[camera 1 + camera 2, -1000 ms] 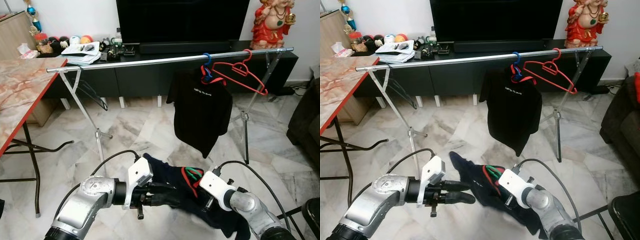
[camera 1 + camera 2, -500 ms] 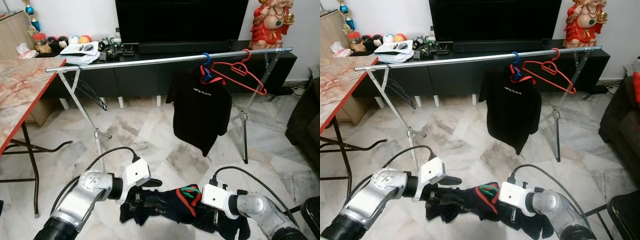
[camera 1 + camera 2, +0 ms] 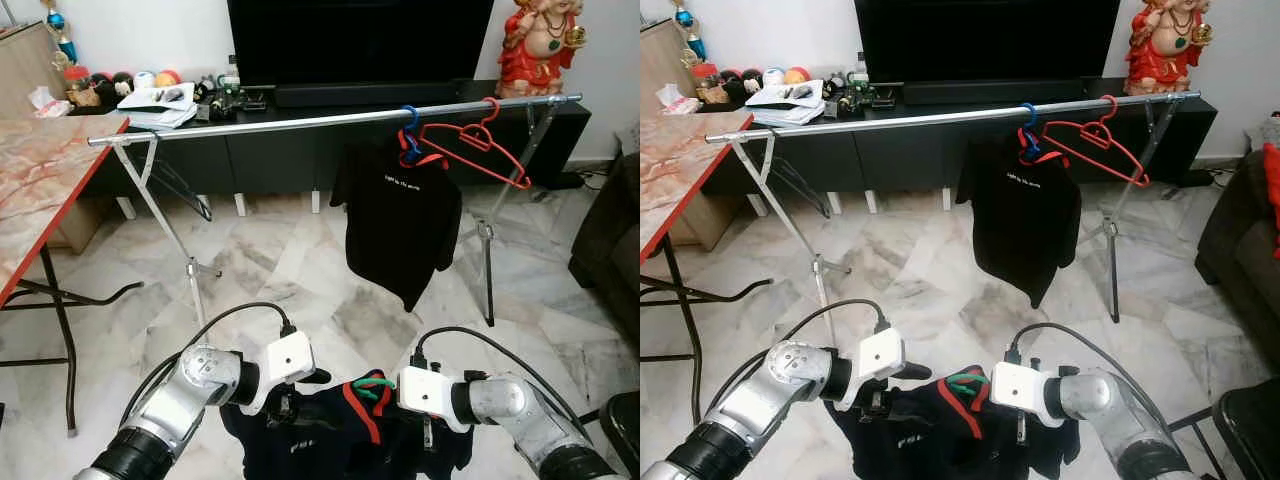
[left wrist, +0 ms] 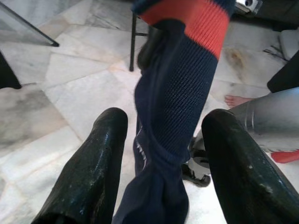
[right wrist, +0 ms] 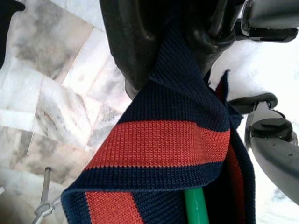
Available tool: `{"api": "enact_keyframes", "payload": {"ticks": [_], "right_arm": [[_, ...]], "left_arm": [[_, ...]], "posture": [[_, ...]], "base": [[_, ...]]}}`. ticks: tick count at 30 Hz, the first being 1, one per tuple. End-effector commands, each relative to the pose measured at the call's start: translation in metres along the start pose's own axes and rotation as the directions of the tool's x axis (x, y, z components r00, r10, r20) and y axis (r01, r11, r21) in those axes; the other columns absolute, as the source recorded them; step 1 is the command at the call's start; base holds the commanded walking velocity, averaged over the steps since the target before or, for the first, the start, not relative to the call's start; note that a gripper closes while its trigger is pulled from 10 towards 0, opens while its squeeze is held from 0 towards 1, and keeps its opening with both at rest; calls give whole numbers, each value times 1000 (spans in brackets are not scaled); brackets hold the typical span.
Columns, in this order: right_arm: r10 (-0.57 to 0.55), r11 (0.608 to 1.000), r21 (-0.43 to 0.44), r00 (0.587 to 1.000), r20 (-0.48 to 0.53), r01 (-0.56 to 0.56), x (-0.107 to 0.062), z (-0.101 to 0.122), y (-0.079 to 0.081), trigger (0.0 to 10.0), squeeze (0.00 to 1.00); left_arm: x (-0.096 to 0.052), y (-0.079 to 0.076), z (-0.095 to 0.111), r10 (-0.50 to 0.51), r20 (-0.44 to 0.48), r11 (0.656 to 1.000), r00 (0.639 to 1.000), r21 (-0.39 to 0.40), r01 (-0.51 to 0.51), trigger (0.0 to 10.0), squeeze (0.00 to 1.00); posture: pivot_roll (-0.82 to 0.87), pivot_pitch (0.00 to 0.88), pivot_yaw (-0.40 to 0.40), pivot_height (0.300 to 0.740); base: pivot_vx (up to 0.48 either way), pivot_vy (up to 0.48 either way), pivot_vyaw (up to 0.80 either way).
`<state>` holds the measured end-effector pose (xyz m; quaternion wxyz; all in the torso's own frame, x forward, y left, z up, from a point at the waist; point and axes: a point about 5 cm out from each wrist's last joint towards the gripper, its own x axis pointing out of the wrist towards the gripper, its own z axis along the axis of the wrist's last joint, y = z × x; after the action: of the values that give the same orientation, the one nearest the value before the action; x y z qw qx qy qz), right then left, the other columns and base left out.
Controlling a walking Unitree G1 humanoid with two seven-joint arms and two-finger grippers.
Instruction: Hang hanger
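the left gripper (image 3: 285,412) sits at seven o'clock, fingers spread either side of the navy shirt (image 3: 335,440), not pinching. the green hanger (image 3: 373,386) pokes from the collar at six. the right gripper (image 3: 428,436), nearer the hanger, pinches the collar. the rail (image 3: 300,122) lies across at twelve, well apart, so the lift goes upward.

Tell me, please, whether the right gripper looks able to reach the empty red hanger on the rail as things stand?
Probably not: the right gripper is shut on the navy shirt, well above the floor, and the red hanger hangs high across open floor.
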<state>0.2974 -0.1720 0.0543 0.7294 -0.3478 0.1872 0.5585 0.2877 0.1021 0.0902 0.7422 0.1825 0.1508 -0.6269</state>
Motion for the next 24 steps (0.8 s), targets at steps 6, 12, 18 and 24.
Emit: {"api": "enact_keyframes", "payload": {"ticks": [6,12,18,24], "right_arm": [[-49,998,-25,996,68,51,-3,15,-14,0,0],[-53,998,-20,995,85,55,-2,20,-16,0,0],[-58,998,-17,994,92,60,-2,21,-17,0,0],[-68,998,-11,993,93,70,-4,21,-19,0,0]], "left_arm": [[2,-1,-2,-40,-37,999,999,27,41,10000,0],[5,0,-2,-38,-24,999,999,17,39,0,0],[7,0,-2,-37,-13,999,999,10,37,0,0],[8,0,-1,-47,-9,999,999,8,47,0,0]], "posture": [[-38,53,26,740],[-39,45,24,740],[-44,38,25,740],[-44,38,25,740]], "base": [[0,0,0],[0,0,0],[0,0,0],[0,0,0]]}}
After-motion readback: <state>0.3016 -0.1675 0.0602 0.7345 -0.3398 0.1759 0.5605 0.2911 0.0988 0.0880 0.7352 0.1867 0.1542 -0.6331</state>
